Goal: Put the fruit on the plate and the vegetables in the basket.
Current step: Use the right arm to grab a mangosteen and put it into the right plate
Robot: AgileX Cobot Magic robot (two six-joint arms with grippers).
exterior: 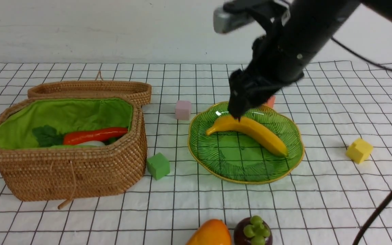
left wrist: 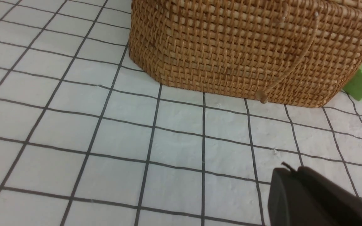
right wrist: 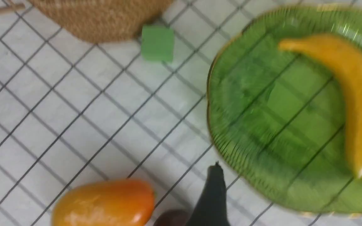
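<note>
The yellow banana (exterior: 250, 131) lies across the green glass plate (exterior: 237, 160). My right gripper (exterior: 238, 114) is high above the plate, open and empty. In the right wrist view its fingers (right wrist: 214, 191) straddle the plate's rim (right wrist: 256, 175), with the banana (right wrist: 353, 94) beyond them. The mango (exterior: 211, 233) and the mangosteen (exterior: 253, 231) rest on the cloth at the near edge. The wicker basket (exterior: 80, 170) holds the carrot (exterior: 95, 135), with bits of the white radish (exterior: 92, 143) and the cucumber (exterior: 60, 146) showing. My left gripper (left wrist: 289, 171) is shut and empty, low over the cloth in front of the basket (left wrist: 247, 47).
Foam cubes are scattered about: a green one (exterior: 158, 165) between basket and plate, a pink one (exterior: 183, 109) behind, a yellow one (exterior: 359, 150) at the right, and an orange one (exterior: 270, 101) behind the right arm. The basket's lid (exterior: 90, 89) lies open at the back.
</note>
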